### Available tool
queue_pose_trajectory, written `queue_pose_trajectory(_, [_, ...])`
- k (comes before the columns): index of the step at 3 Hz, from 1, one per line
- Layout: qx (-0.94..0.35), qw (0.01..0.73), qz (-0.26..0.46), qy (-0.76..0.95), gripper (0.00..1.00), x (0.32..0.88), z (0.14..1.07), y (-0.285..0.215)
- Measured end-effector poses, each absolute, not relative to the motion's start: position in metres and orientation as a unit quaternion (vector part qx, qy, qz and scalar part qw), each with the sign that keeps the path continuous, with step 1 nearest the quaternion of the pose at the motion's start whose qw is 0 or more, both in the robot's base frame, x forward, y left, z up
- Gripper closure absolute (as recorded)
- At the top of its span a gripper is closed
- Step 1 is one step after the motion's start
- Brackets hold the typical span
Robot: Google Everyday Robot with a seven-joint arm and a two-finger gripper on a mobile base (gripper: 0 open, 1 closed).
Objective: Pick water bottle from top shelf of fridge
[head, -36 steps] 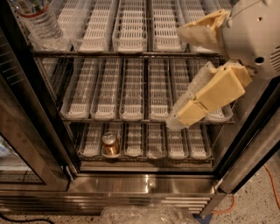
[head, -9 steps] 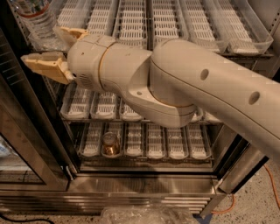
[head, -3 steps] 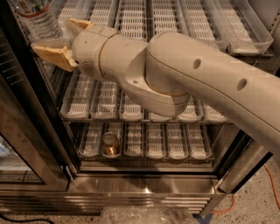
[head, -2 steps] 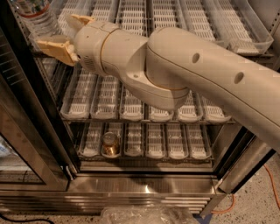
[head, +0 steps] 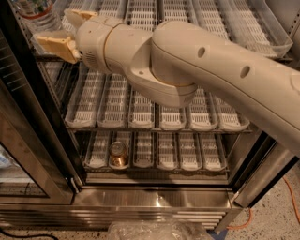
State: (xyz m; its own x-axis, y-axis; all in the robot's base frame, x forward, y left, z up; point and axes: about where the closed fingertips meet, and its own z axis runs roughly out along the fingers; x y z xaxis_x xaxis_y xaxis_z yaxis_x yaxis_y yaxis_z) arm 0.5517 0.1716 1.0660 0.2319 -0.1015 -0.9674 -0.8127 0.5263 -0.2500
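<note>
Gripper (head: 63, 29), tan and blocky, gapes wide beside the ribbed clear water bottle (head: 36, 11).

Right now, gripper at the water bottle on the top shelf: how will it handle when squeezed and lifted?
The water bottle looks thin-walled, clear and ribbed: it probably flexes under a hard squeeze. It stands upright on the top shelf, so a nudge from the open gripper beside it could tip it. Fill level hidden; weight unclear.

Tool (head: 54, 28) beside water bottle (head: 39, 12) — top shelf (head: 212, 19), left
</note>
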Motion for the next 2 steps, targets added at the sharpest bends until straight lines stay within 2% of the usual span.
queue_pose_trajectory(2, [-0.423, 0.664, 0.276, 0.551, 0.40, 0.564, 1.074, 0.194])
